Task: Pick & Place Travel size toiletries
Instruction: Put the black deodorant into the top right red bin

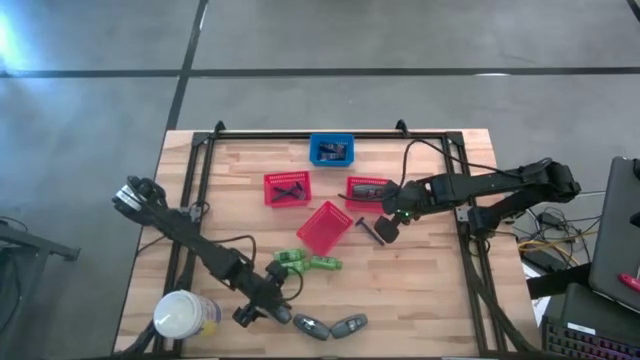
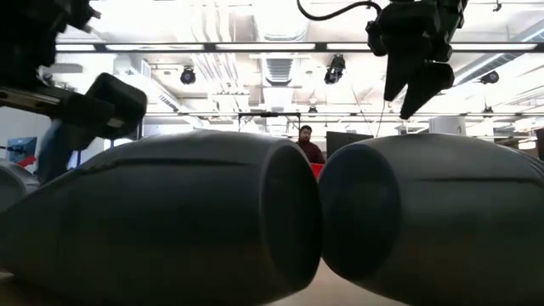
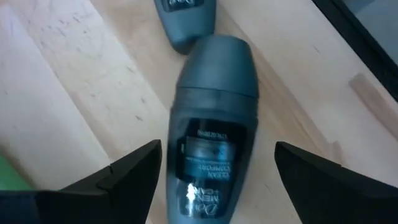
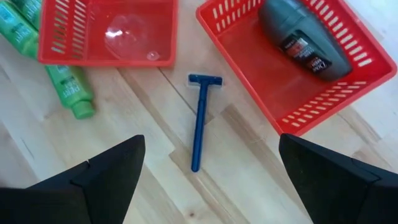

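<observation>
The left gripper [image 3: 214, 180] straddles a grey bottle [image 3: 211, 124] lying on the table near its front edge, jaws wide, not gripping. The high and right wrist views show the blue razor [image 4: 200, 118] below the right gripper [image 4: 208, 180], also spread empty; the low view is blocked by two bottles

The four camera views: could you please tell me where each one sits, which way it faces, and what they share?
High view: overhead, looking straight down on the table, both arms and the baskets.
Low view: at table-top height, facing the room; two grey bottles fill it, the right claw hangs above.
Left wrist view: on the left arm, looking down past the open left claw at a grey bottle.
Right wrist view: looking past the open right claw at the blue razor.
Shared: the high and left wrist views both show that bottle.
</observation>
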Available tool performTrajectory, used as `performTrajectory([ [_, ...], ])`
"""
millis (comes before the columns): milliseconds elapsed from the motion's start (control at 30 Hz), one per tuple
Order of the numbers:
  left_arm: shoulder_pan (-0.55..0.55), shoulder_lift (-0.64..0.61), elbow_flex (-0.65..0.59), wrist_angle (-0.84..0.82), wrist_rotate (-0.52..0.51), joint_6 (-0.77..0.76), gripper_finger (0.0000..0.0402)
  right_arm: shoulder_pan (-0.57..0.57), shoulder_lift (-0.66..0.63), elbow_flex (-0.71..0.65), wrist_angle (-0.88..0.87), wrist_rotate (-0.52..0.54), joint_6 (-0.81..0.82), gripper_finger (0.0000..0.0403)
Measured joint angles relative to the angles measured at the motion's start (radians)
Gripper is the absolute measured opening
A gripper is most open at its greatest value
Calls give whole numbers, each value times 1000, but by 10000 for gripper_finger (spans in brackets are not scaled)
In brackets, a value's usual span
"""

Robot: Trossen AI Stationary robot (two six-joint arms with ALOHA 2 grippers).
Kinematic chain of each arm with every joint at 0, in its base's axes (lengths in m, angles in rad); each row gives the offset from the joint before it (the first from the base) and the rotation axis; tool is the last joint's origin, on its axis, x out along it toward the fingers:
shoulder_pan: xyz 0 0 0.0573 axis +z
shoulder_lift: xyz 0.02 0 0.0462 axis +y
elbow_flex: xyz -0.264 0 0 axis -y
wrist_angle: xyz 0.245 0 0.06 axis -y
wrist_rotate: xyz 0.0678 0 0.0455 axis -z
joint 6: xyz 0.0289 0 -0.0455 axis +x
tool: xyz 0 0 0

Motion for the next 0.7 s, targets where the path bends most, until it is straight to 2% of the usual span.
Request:
performTrajectory([
  [300,1,63,-35,219,-11,18,313,0,3,0,-24,0,-3,368],
  [400,2,87,-34,225,-13,22,304,0,5,0,-32,-1,-3,368],
  [700,1,84,-32,200,-2,-65,219,0,3,0,-50,-3,-4,368],
])
